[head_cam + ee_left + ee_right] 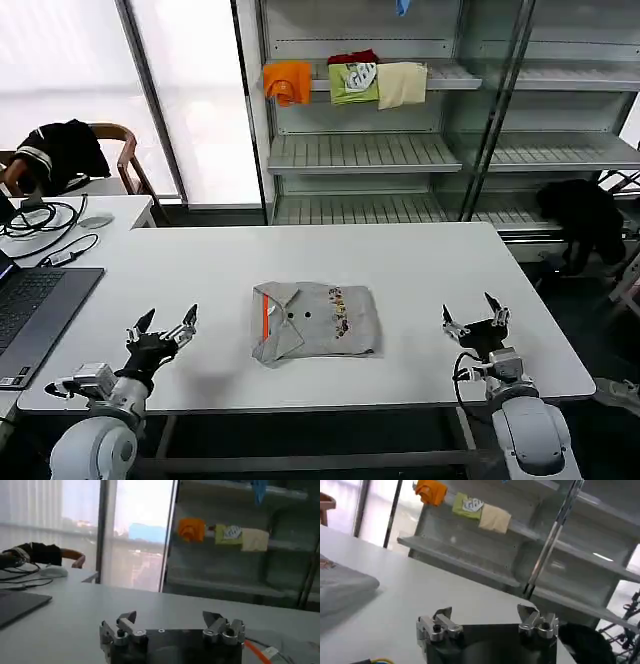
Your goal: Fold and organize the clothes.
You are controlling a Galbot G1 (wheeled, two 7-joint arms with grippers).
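The shirt (316, 322), light grey and folded into a compact rectangle, lies in the middle of the white bench (420, 260) in the head view. It has an orange-red strip near the collar and a small coloured print on the chest. The left tool (165, 322) stands to the left of the shirt, well apart from it, with its fingers spread wide and holding nothing. The right tool (470, 312) stands to the right, also apart, wide and empty. A laptop (35, 305) sits at the left edge.

In the left wrist view, the left tool (170, 617) is wide above the bench (65, 625), and the orange-red strip of the shirt (260, 652) shows beside it.

In the right wrist view, the right tool (485, 614) is wide, and the grey shirt (342, 587) lies farther off on the bench (430, 592). A shelf (470, 555) with folded cloths stands behind.
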